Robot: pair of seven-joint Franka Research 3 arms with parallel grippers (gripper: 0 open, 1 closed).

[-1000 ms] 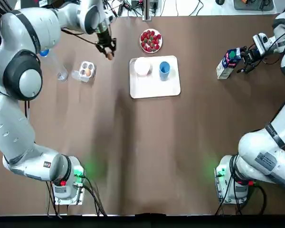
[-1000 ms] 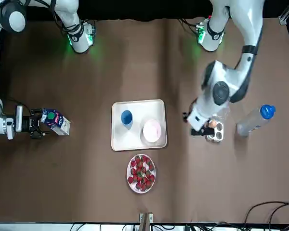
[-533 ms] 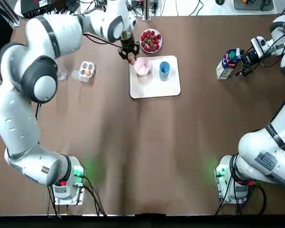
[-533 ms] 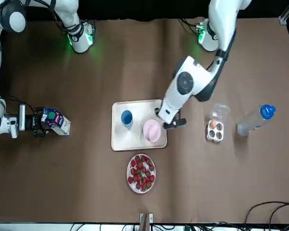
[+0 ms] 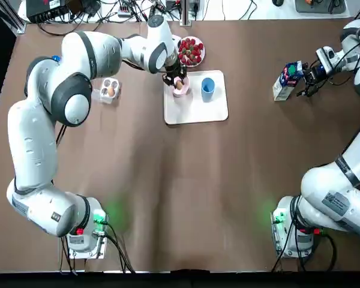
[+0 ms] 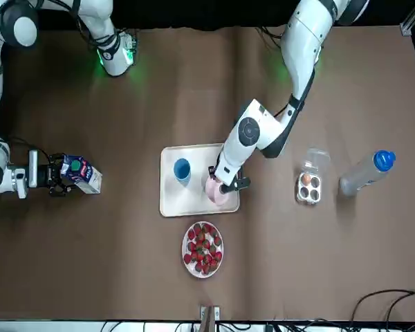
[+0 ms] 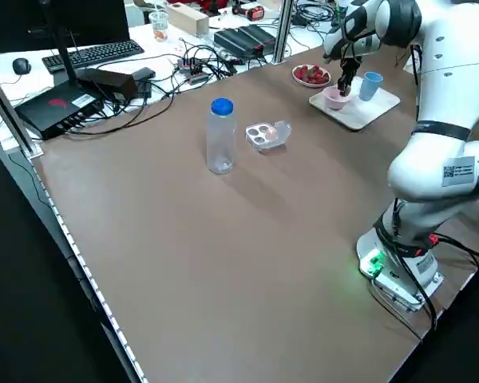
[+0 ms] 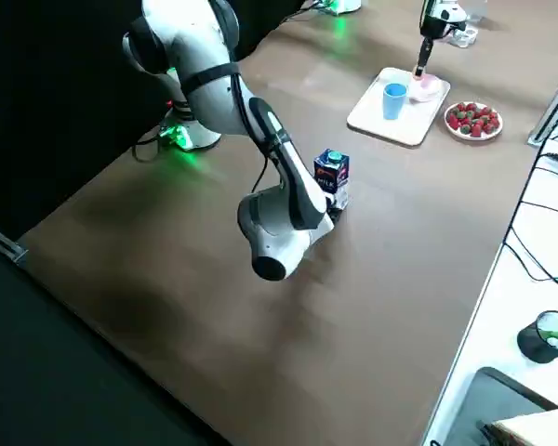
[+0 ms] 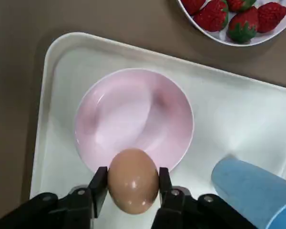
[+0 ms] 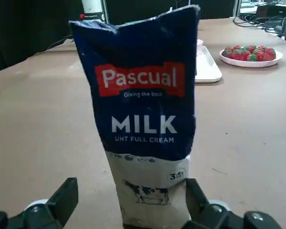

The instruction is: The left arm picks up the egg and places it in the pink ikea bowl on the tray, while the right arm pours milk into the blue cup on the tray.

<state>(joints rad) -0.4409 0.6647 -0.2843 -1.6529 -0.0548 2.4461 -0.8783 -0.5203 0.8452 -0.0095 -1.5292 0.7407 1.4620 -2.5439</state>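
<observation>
Egg (image 9: 132,177) is gripped by left gripper (image 9: 132,185) above rim of pink bowl (image 9: 133,112) on tray (image 9: 238,112); blue cup (image 5: 207,87) is set just beside. Well right, milk carton (image 10: 143,119) is flanked by spread fingers of right gripper (image 10: 128,202). Strawberry plate (image 5: 191,51) is set beyond tray, egg box (image 5: 108,90) left.

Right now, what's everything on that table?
tray: one, white, far centre
bowl: one, pink, on the tray
cup: one, blue, on the tray beside the bowl
egg: one, brown, held over the bowl
second egg: one, brown, in clear box left of tray
strawberry plate: one, red on white, beyond the tray
bottle: one, clear, blue cap, far left
milk carton: one, blue and white, right side
left arm: white, jaws shut on the egg
right arm: white, jaws open either side of the milk carton
</observation>
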